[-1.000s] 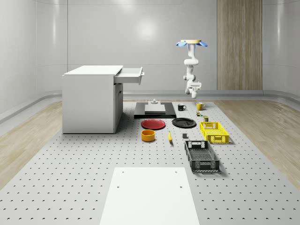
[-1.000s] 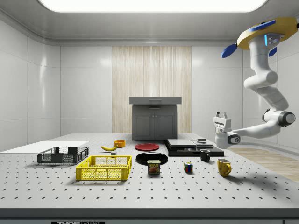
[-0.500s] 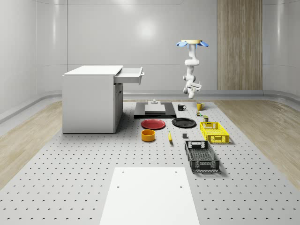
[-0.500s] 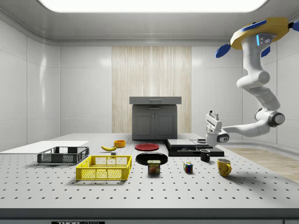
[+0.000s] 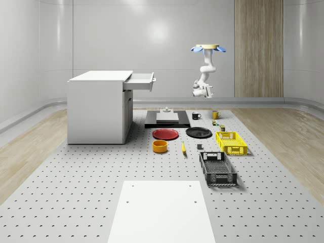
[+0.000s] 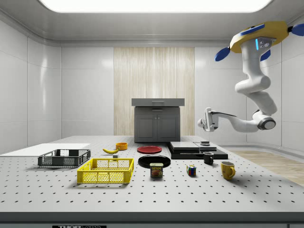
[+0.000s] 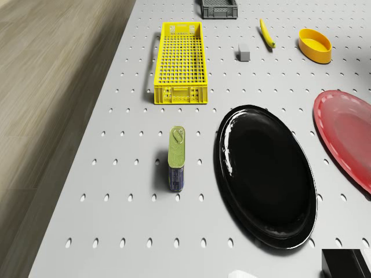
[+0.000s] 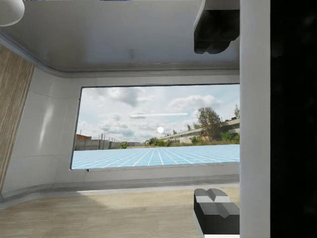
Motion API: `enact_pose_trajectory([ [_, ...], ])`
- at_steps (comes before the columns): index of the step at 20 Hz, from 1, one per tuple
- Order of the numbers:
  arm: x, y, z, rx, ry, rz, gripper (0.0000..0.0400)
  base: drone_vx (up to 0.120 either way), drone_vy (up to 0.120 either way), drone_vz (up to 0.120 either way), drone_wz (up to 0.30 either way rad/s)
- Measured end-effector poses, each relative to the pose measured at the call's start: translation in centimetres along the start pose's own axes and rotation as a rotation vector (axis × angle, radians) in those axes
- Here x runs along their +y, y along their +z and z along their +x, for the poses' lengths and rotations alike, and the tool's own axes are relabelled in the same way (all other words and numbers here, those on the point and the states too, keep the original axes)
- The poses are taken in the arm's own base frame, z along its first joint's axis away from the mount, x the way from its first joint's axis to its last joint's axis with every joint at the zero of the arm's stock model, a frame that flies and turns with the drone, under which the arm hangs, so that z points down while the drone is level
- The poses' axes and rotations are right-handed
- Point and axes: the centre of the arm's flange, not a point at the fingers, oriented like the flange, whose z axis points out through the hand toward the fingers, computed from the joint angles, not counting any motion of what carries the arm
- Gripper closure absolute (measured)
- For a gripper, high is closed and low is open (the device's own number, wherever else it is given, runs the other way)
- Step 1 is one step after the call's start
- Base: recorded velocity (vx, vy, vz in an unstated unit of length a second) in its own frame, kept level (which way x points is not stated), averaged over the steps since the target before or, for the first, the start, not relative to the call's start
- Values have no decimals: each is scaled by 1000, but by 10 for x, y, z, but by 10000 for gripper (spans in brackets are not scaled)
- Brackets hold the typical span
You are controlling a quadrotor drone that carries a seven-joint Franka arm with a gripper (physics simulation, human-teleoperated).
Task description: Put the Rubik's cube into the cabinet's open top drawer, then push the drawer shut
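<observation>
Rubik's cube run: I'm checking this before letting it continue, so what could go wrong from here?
The gripper points sideways, high above the Rubik's cube, so it has a long descent to make. The spam can and black mug flank the cube, and a sloppy approach could knock them. The drone hovers near the table's edge.

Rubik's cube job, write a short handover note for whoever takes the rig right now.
Claw: carries nothing, raised well above the table, apart from every object; the wrist view looks level toward a window.
Drone: hovers high at the side view's right, over the table's end where the mugs stand.
Rubik's cube: on the table between the can and the yellow mug, untouched.
Cabinet: top drawer pulled open.
Done: nothing.
Left: grasp the cube, place it in the drawer, push the drawer shut.
</observation>
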Motion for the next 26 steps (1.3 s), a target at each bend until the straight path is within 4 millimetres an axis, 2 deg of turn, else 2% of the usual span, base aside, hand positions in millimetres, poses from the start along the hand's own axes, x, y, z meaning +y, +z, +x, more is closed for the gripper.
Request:
enact_pose_trajectory([
  [2, -24, 6, -24, 243, -7, -244, 0, 0, 0, -120, 0],
  [5, -49, 30, -50, 556, -18, -560, 0, 0, 0, -120, 0],
  [10, -65, 67, -67, 877, -30, -878, 0, 24, 0, -120, 0],
  [16, -69, 88, -72, 1036, -39, -1031, 0, 120, 0, -120, 0],
  [26, -69, 98, -73, 1105, -43, -1096, 0, 120, 0, -120, 0],
])
